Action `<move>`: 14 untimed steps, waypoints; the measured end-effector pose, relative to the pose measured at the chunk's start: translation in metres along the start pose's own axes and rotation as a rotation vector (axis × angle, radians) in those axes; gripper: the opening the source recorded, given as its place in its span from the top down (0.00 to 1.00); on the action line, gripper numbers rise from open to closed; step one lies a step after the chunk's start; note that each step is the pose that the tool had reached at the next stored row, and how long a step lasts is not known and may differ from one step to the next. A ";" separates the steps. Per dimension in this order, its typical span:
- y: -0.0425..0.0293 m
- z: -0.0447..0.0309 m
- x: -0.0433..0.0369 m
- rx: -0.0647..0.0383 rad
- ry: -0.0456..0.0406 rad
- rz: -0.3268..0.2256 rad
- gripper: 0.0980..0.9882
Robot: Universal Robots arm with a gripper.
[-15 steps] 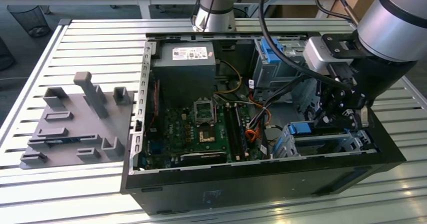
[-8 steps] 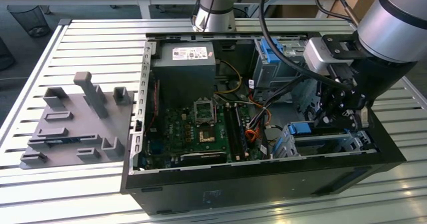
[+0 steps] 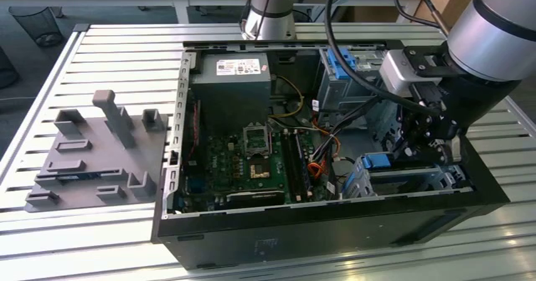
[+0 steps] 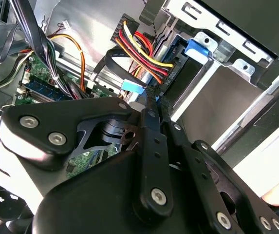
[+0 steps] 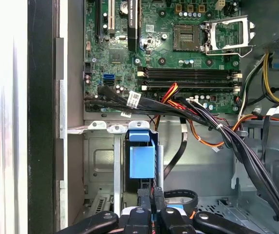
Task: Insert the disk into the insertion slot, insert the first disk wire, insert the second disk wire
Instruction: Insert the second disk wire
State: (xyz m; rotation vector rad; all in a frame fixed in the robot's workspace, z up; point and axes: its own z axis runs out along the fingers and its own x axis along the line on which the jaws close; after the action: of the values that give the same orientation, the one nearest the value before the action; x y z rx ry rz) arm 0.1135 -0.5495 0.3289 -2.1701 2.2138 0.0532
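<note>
Where the open black computer case (image 3: 335,224) meets the exterior view's lower right, the black gripper (image 3: 425,144) hangs just above one blue-framed silver disk (image 3: 378,164) seated in the low silver drive cage (image 3: 415,182). In the first wrist view, two fingers (image 5: 144,197) sit together below the blue carrier handle (image 5: 142,161); cage walls stand close on both sides.

You see bright daylight glaring off the slatted worktop (image 3: 100,49); the case (image 3: 335,224) interior sits in shadow, and the first wrist view's edge washes out white.
</note>
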 end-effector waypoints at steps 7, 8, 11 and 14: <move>0.0000 0.0010 0.0001 0.000 0.0002 0.000 0.94; 0.0000 0.0009 0.0001 0.000 0.0002 0.000 0.94; 0.0000 0.0011 0.0001 0.000 0.0000 0.000 0.86; 0.0000 0.0006 0.0000 0.000 -0.0001 0.000 0.86</move>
State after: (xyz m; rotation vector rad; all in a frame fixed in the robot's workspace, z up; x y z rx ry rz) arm 0.1135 -0.5495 0.3283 -2.1700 2.2138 0.0532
